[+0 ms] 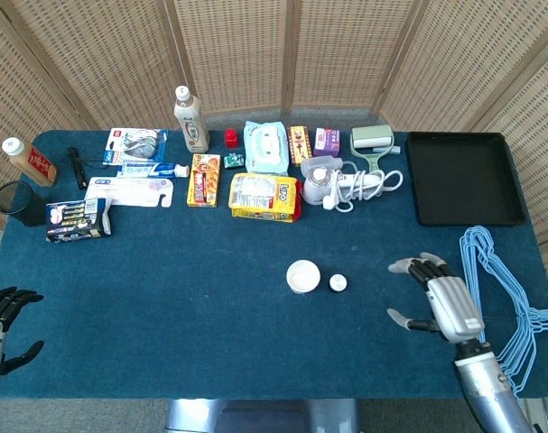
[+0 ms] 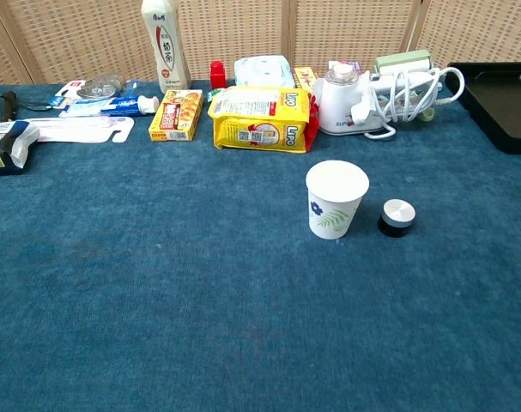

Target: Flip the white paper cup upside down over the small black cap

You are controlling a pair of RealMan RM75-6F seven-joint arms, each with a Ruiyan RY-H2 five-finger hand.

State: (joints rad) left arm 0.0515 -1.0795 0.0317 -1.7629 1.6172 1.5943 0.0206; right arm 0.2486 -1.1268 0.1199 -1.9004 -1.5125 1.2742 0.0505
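The white paper cup [image 1: 302, 275] [image 2: 336, 200] stands upright, mouth up, near the middle of the blue table; a flower print shows on its side. Just to its right sits the small black cap [image 1: 338, 282] [image 2: 396, 217] with a silver top, apart from the cup. My right hand [image 1: 438, 299] hovers open to the right of the cap, fingers spread, holding nothing. At the table's near-left corner my left hand [image 1: 4, 318] is open and empty, far from both objects. Neither hand's body appears in the chest view.
A yellow snack bag [image 1: 264, 197], a white appliance with cord [image 1: 332, 183] and several boxes line the back. A black tray [image 1: 461, 177] lies at the back right. Blue clothes hangers lie at the right edge.
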